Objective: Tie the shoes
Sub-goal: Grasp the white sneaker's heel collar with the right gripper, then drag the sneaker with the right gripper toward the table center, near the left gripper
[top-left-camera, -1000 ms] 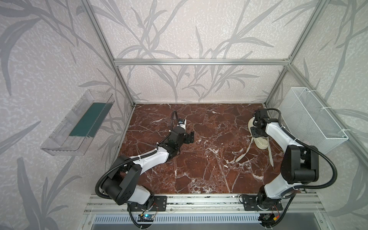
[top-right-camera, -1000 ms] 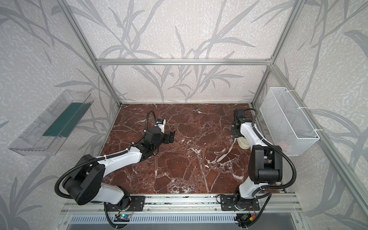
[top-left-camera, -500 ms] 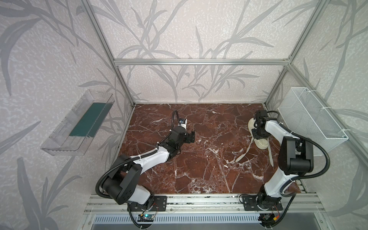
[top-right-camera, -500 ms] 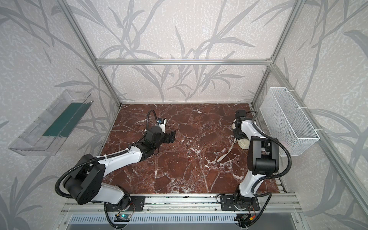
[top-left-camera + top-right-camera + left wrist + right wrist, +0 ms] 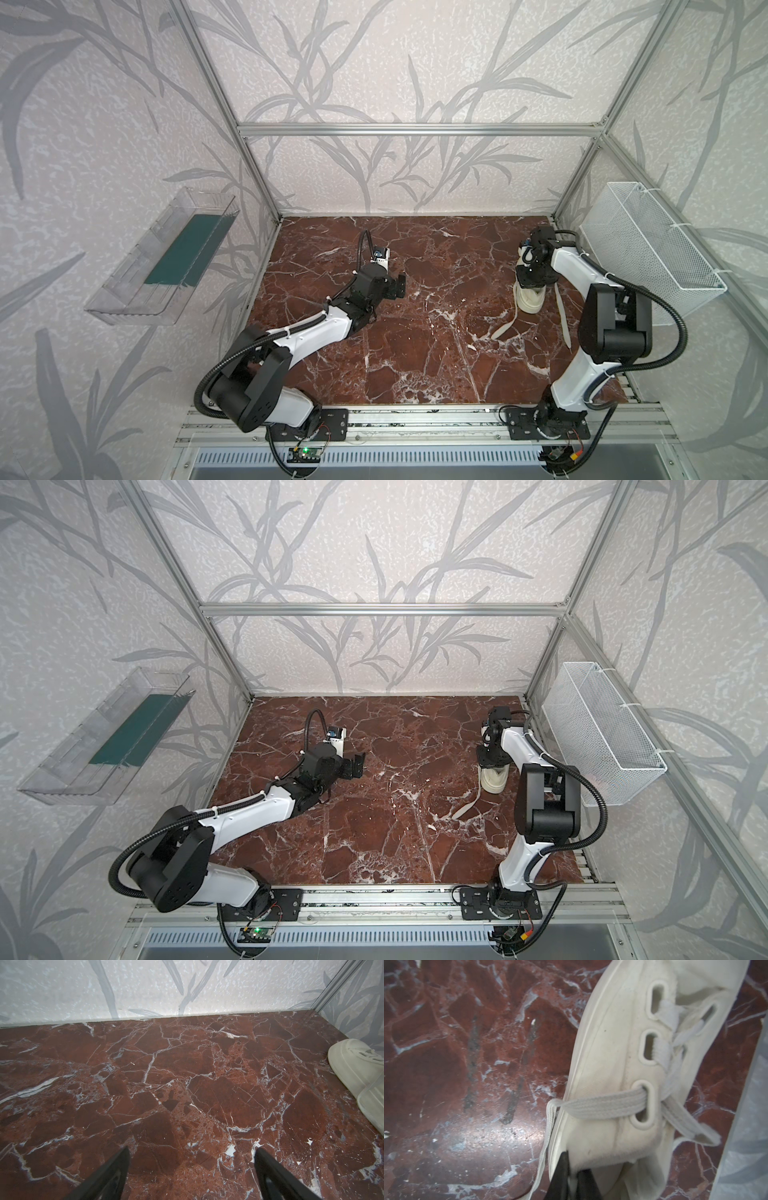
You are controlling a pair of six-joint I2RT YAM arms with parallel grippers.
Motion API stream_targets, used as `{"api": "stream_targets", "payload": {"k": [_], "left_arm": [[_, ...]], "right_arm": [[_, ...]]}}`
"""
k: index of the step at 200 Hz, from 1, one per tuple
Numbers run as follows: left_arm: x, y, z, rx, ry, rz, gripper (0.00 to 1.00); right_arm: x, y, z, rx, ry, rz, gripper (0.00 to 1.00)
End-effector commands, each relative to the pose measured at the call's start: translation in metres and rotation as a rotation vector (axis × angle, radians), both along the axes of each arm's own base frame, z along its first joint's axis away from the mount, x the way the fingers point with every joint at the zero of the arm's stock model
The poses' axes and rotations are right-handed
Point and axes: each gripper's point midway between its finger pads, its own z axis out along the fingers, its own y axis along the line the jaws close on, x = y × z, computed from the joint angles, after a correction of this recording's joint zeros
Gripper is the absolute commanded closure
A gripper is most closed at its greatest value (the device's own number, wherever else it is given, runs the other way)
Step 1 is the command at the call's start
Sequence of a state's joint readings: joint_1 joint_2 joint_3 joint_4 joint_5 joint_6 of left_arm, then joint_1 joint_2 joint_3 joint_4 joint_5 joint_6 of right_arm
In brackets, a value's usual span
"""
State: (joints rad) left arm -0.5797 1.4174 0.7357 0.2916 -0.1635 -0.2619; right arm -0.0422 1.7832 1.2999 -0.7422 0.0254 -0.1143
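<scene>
The cream shoe (image 5: pixel 528 298) stands at the right side of the marble floor, toe toward the back wall, seen in both top views (image 5: pixel 493 781). Its flat laces (image 5: pixel 505 326) trail loose on the floor on both sides. My right gripper (image 5: pixel 531 277) comes down on the shoe's heel end. In the right wrist view its fingers (image 5: pixel 562 1169) pinch the padded collar wall of the shoe (image 5: pixel 610 1059), one outside and one inside; a lace (image 5: pixel 602 1105) runs out of the last eyelet. My left gripper (image 5: pixel 400 286) hovers open over bare floor left of centre, its jaws (image 5: pixel 191 1155) wide apart and empty.
A white wire basket (image 5: pixel 648 245) hangs on the right wall close behind my right arm. A clear tray (image 5: pixel 162 257) is mounted on the left wall. The shoe's toe (image 5: pixel 353 1064) shows at the edge of the left wrist view.
My right gripper's fingers have drawn together on the shoe's collar, and the right arm's elbow has swung in closer to the shoe. The left arm has not moved.
</scene>
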Motion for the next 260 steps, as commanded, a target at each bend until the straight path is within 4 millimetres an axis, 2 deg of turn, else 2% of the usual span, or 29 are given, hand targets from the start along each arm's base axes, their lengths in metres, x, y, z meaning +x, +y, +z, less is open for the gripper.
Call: {"api": "stream_targets", "payload": {"k": [1, 22, 48, 77, 137, 165, 191, 211, 233, 260], "left_arm": [[-0.007, 0.01, 0.009, 0.012, -0.022, 0.025, 0.05], [-0.012, 0.017, 0.014, 0.024, -0.029, 0.038, 0.05], [-0.021, 0.026, 0.019, 0.043, -0.038, 0.046, 0.05], [-0.031, 0.036, 0.02, 0.081, -0.005, 0.051, 0.04], [-0.056, 0.054, 0.012, 0.088, 0.042, 0.065, 0.03], [-0.066, 0.062, 0.007, 0.11, 0.078, 0.071, 0.03], [-0.073, 0.066, 0.0, 0.116, 0.114, 0.07, 0.03], [-0.075, 0.067, -0.004, 0.109, 0.131, 0.07, 0.02], [-0.077, 0.065, -0.006, 0.099, 0.141, 0.063, 0.03], [-0.076, 0.066, -0.006, 0.103, 0.136, 0.068, 0.03]], "right_arm": [[-0.007, 0.025, 0.014, 0.05, 0.007, 0.051, 0.89], [-0.015, 0.044, 0.01, 0.069, 0.037, 0.087, 0.89], [-0.021, 0.082, 0.012, 0.09, 0.035, 0.159, 0.89], [-0.025, 0.131, 0.016, 0.169, 0.032, 0.195, 0.9], [-0.048, 0.24, 0.02, 0.208, 0.055, 0.376, 0.91], [-0.057, 0.279, 0.021, 0.206, 0.063, 0.423, 0.91], [-0.056, 0.298, 0.016, 0.191, 0.064, 0.414, 0.9], [-0.05, 0.303, 0.015, 0.169, 0.055, 0.403, 0.9], [-0.04, 0.293, 0.016, 0.08, 0.031, 0.422, 0.9], [-0.028, 0.263, 0.018, -0.085, 0.034, 0.459, 0.9]]}}
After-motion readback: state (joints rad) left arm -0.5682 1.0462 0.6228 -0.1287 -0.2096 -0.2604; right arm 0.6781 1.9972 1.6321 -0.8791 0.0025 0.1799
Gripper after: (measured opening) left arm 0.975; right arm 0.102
